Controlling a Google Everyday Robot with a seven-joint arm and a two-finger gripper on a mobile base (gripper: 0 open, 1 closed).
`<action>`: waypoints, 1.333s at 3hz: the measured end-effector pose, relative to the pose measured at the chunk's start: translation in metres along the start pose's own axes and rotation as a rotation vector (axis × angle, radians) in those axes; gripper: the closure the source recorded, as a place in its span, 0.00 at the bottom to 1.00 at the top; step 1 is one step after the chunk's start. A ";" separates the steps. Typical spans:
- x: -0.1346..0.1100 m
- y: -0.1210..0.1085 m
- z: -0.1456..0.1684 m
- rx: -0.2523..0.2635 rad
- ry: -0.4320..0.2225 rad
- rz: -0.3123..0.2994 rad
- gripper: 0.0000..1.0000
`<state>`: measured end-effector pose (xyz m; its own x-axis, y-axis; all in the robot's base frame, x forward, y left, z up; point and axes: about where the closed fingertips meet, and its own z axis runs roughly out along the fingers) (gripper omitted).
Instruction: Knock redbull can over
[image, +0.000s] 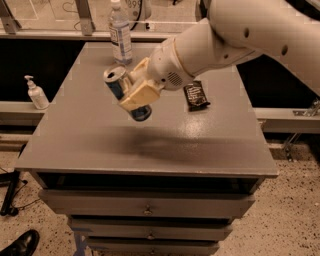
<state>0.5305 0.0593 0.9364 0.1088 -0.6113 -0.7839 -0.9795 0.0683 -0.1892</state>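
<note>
Cream two-finger gripper pinches the slim silver-blue metal redbull can mid-body. The can is tilted, seemingly off the grey table, left of centre. Likely light, stiff, slick and dentable; a mid-body hold suits.

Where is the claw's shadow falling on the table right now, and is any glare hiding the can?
Camera view: the claw, shut on the tilted can, casts a broad soft shadow on the table, toward the front edge and apart from the can's base. Camera view: no glare hides the can; only its top rim shines.
</note>
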 end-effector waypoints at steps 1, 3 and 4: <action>0.018 -0.015 -0.006 -0.024 0.202 -0.066 1.00; 0.092 -0.053 0.014 -0.025 0.612 -0.124 1.00; 0.125 -0.089 0.007 0.044 0.794 -0.136 0.82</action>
<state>0.6327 -0.0179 0.8514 0.0575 -0.9932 -0.1011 -0.9571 -0.0261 -0.2886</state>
